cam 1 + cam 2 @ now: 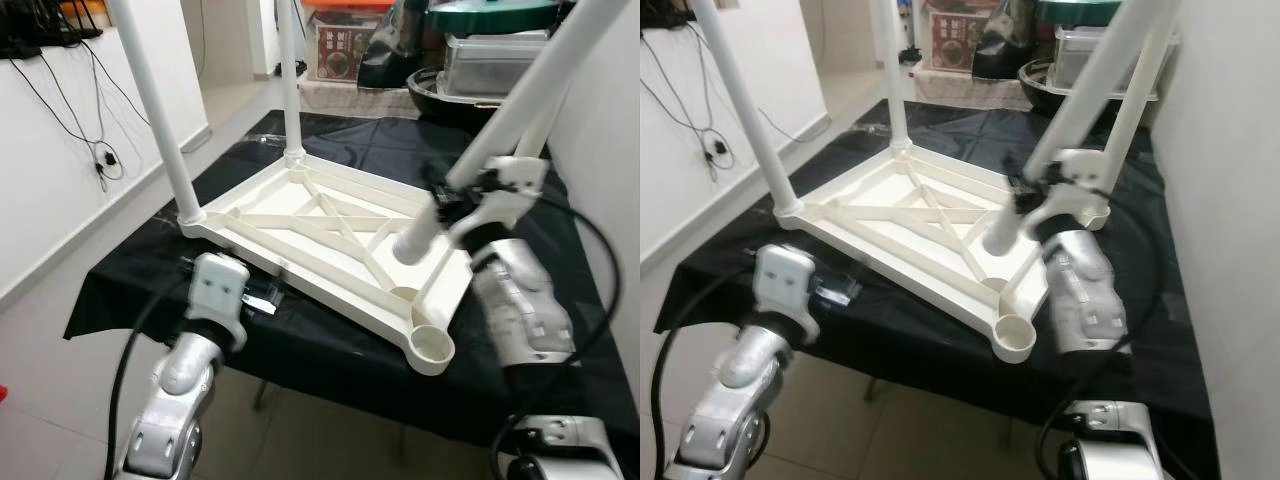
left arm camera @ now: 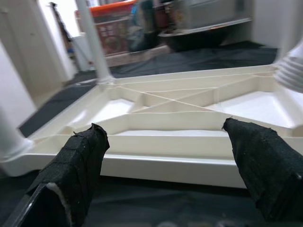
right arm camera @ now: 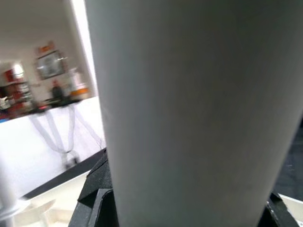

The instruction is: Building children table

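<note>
A cream children's table top (image 1: 330,215) lies upside down on a black-covered table (image 1: 320,350). White legs stand in its near-left socket (image 1: 190,215) and far-left socket (image 1: 295,155), and a third leg (image 1: 1135,110) rises at the far-right corner. My right gripper (image 1: 452,205) is shut on a fourth white leg (image 1: 500,120). That leg is tilted, with its lower end (image 1: 410,245) hovering over the underside. The near-right socket (image 1: 433,345) holds nothing. My left gripper (image 1: 262,297) is open at the top's near edge, and the rim (image 2: 161,161) lies beyond its fingertips (image 2: 80,156).
A white wall (image 1: 610,150) runs close along the right side. Storage boxes (image 1: 490,60) and a dark basin (image 1: 440,90) crowd the far end. Cables (image 1: 100,150) hang on the left wall above tiled floor (image 1: 40,380).
</note>
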Motion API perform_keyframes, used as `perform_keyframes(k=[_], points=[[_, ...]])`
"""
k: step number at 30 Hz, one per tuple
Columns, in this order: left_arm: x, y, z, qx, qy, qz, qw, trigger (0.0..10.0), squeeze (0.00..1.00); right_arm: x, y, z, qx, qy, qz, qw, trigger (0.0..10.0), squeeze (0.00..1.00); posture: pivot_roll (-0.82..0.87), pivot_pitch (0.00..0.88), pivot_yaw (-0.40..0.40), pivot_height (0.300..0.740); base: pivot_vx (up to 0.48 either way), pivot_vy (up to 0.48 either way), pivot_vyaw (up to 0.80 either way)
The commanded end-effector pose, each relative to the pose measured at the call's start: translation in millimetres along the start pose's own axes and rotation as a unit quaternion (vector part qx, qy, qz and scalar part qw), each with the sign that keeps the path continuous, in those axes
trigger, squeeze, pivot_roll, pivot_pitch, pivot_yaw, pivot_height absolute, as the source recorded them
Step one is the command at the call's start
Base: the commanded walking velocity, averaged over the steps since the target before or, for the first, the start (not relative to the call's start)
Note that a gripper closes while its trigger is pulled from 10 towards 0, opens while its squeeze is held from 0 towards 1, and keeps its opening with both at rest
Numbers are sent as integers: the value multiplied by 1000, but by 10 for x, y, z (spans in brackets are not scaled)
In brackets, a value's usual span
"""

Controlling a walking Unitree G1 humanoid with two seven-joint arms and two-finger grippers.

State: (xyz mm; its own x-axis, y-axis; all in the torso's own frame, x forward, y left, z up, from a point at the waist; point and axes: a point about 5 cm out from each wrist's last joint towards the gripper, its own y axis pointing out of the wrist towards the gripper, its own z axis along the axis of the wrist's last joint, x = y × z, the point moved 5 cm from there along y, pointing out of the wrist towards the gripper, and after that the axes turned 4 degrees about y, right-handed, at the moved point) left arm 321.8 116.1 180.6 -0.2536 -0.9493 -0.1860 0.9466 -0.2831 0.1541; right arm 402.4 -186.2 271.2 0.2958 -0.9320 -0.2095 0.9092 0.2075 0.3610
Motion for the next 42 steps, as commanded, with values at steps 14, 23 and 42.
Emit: perform_keyframes(k=[14, 23, 42], points=[[360, -316, 25, -17, -44, -111, 993, 10000, 0, -298, -254, 151, -87, 68, 316, 942, 10000, 0, 114, 194, -6, 740, 0, 0, 0], [706, -606, 127, -32, -96, -191, 976, 10000, 0, -508, -423, 162, -141, 52, 472, 869, 10000, 0, 132, 273, 2, 740, 0, 0, 0], [751, -702, 148, -46, -106, -199, 973, 10000, 0, -489, -476, 191, -179, 42, 538, 822, 10000, 0, 129, 287, 5, 740, 0, 0, 0]])
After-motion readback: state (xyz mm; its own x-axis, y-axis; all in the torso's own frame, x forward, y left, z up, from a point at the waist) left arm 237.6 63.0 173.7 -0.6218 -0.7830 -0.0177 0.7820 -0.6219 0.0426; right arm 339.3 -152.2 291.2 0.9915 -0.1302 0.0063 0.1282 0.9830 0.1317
